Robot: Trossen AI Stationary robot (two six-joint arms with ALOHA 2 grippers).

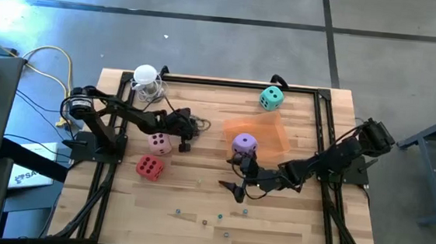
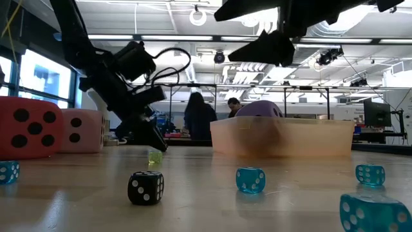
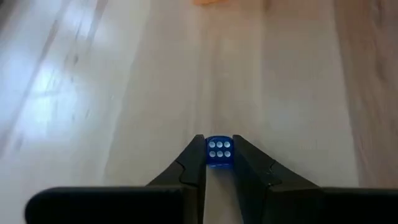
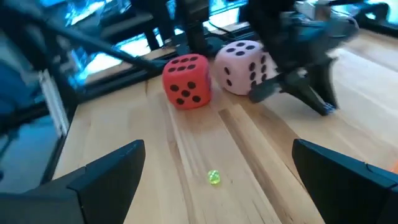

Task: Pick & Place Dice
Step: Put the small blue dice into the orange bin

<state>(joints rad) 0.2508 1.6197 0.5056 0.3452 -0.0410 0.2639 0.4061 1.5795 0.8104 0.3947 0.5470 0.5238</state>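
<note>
- Dice first: the red die [image 1: 150, 167] and pink die [image 1: 159, 142] sat side by side on the table, just behind and outside the left jaws, and neither was held. If you swung that arm back, its links could have knocked them away.
- Your left gripper [image 1: 187, 143] had its jaws nearly together, and only the very tips pinched a small blue die [image 3: 218, 152]. With so little contact, I judged it could twist or squirt out forward on a lift.
- The purple die [image 1: 244, 144] lay in the orange tray [image 1: 275, 134], just beyond the right gripper [image 1: 237, 176]. Its jaws stood wide apart and empty. One finger was close to the tray's edge, so an advance could have shoved the tray instead of straddling the die.
- The teal die [image 1: 271, 98] lay well apart from both jaws, and I saw no risk to it.
</note>
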